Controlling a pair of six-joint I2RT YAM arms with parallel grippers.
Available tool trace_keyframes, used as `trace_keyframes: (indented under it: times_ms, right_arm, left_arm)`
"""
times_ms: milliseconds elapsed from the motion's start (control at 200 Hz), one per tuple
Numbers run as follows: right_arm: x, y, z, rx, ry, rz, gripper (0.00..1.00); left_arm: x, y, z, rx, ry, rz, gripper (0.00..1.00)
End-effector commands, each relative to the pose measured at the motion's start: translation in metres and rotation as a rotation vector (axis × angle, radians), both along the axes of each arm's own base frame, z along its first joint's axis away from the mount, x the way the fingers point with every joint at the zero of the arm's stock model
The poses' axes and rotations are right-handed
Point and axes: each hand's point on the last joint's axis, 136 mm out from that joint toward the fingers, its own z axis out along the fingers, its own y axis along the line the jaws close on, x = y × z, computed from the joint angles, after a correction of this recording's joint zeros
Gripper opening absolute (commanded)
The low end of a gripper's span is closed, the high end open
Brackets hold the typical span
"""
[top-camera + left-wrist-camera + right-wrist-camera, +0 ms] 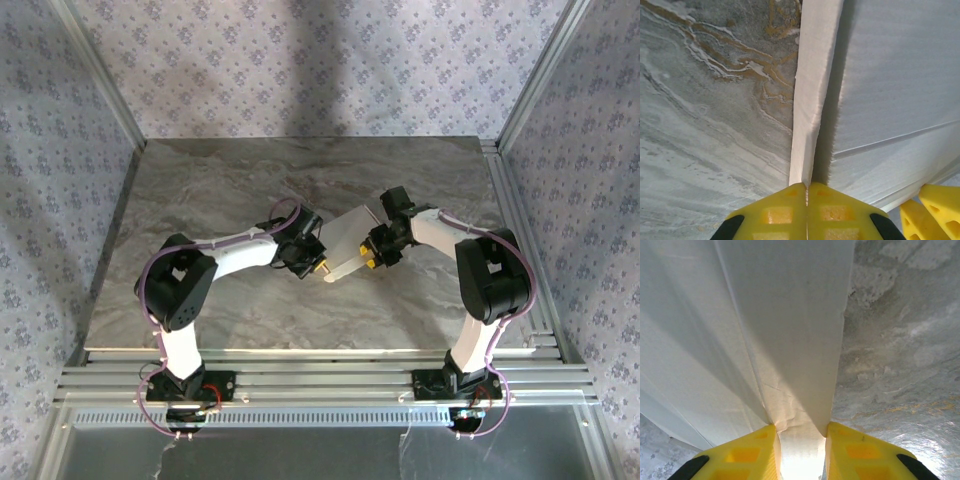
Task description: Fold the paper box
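From above, two robot arms meet at the centre of the frame, the paper box (348, 248) tilted up off the marble-patterned table (220, 180) between them. The left gripper (322, 268) pinches its lower left edge and the right gripper (372, 262) straddles its lower right, apparently so one side can be bent against the other.

At the left wrist, the left gripper (806, 192), bottom centre, is clenched tight on a narrow flap of the paper box (812, 100) running up mid-frame, apart from the broad panel at right. The grip looks meant to crease that flap along its fold. The other arm's yellow fingers (940, 205) sit in the lower right corner.

At the right wrist, the right gripper (801, 440), bottom centre, straddles a wrinkled fold of the paper box (790, 315), its fingers parted. Bare table (900, 340) lies at right.
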Motion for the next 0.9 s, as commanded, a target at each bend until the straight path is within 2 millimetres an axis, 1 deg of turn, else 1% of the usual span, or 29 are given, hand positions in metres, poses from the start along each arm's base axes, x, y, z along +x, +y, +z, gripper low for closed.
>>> trace_keyframes:
  times_ms: [0,40,135,200,210,225,365,455,535,560,570,590,690,775,899]
  right_arm:
    - [0.001,-0.001,-0.003,-0.024,0.017,0.002,0.30]
    - [0.002,-0.002,-0.001,-0.027,0.006,0.008,0.34]
    - [0.010,-0.002,0.012,-0.043,-0.038,0.034,0.43]
    - [0.013,-0.003,0.019,-0.052,-0.068,0.051,0.49]
    - [0.021,-0.001,0.028,-0.045,-0.098,0.053,0.50]
    - [0.024,0.000,0.034,-0.043,-0.117,0.057,0.51]
    - [0.042,-0.003,0.071,-0.047,-0.274,0.097,0.63]
    - [0.050,-0.006,0.088,-0.008,-0.352,0.118,0.69]
    - [0.059,-0.003,0.099,0.074,-0.423,0.136,0.74]
    - [0.064,0.000,0.106,0.109,-0.456,0.140,0.75]
    - [0.060,0.000,0.098,0.120,-0.444,0.141,0.75]
    - [0.059,0.002,0.095,0.146,-0.441,0.142,0.76]
    - [0.059,0.007,0.091,0.222,-0.453,0.144,0.77]
    - [0.055,0.009,0.088,0.237,-0.473,0.149,0.81]
    - [0.055,0.016,0.080,0.284,-0.492,0.134,0.82]
  left_arm:
    - [-0.024,0.021,-0.028,0.128,0.111,-0.025,0.04]
    - [-0.024,0.022,-0.028,0.131,0.111,-0.027,0.00]
    - [-0.022,0.023,-0.024,0.129,0.113,-0.024,0.00]
    - [-0.019,0.022,-0.017,0.121,0.105,-0.026,0.00]
    - [-0.018,0.022,-0.016,0.120,0.104,-0.026,0.00]
    - [-0.017,0.021,-0.013,0.115,0.101,-0.026,0.00]
    - [-0.006,0.015,0.008,0.015,0.115,-0.018,0.00]
    - [-0.003,0.012,0.021,-0.077,0.169,-0.029,0.00]
    - [-0.001,0.014,0.029,-0.135,0.205,-0.040,0.00]
    - [-0.001,0.014,0.030,-0.149,0.215,-0.043,0.00]
    - [-0.001,0.014,0.031,-0.155,0.219,-0.045,0.00]
    - [0.000,0.015,0.032,-0.165,0.225,-0.046,0.00]
    - [0.001,0.019,0.038,-0.195,0.238,-0.051,0.00]
    - [0.004,0.022,0.041,-0.214,0.244,-0.047,0.00]
    - [0.006,0.022,0.043,-0.241,0.250,-0.031,0.00]
